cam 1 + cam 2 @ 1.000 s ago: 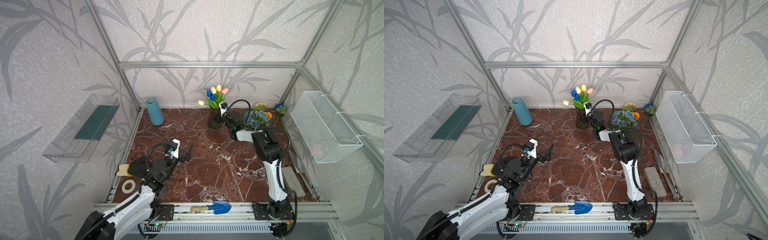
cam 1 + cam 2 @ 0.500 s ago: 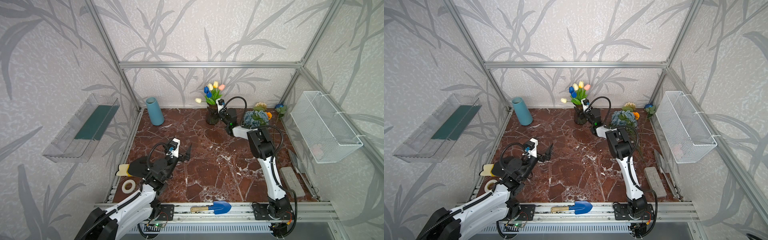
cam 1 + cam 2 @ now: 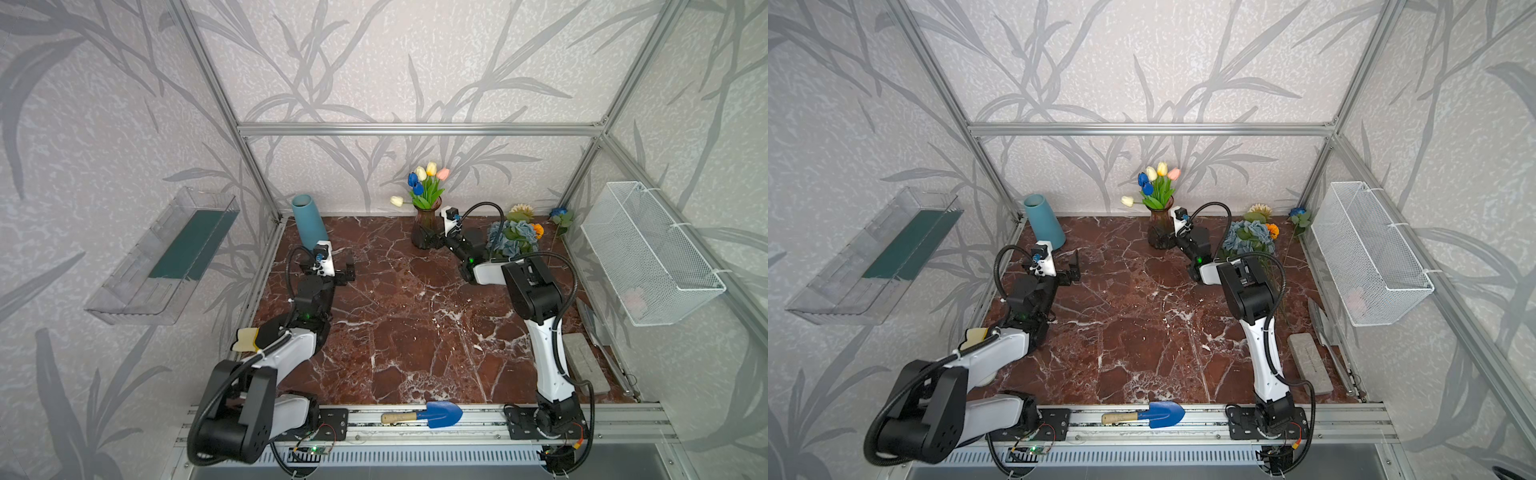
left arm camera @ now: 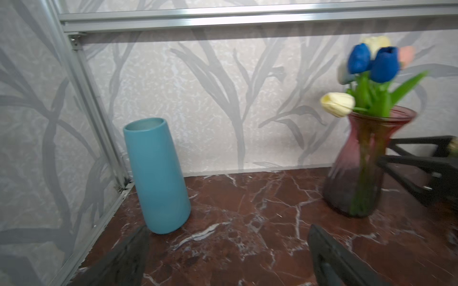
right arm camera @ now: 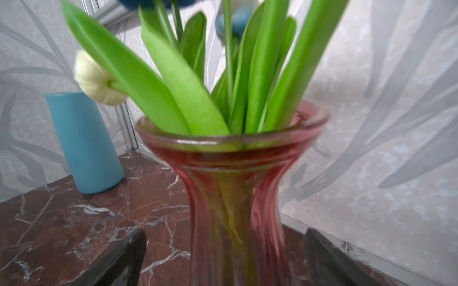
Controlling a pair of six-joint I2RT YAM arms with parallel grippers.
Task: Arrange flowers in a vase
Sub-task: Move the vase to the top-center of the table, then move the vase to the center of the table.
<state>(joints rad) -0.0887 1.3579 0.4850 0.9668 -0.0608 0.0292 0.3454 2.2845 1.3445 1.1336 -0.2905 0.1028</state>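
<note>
The dark red glass vase (image 3: 426,227) stands upright near the back wall, holding the tulips (image 3: 424,185), blue, yellow, pink and one white drooping to its left; the right gripper (image 3: 430,241) is level with the vase's upper body, its jaws open; just right of the vase lie dusty-blue roses (image 3: 513,240), a cream sunflower (image 3: 522,210) and an orange marigold (image 3: 537,230); well left of the vase stands a blue vase (image 3: 307,222); the left gripper (image 3: 350,269), jaws spread, hangs left of and nearer than the vase.

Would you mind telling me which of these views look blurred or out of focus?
Right wrist view: the pink glass vase and tulip leaves fill the frame and look soft, seemingly too close to the lens. Left wrist view: the blue tulips are smeared, while the blue vase is crisper. Both top views: sharp across the marble floor.
</note>
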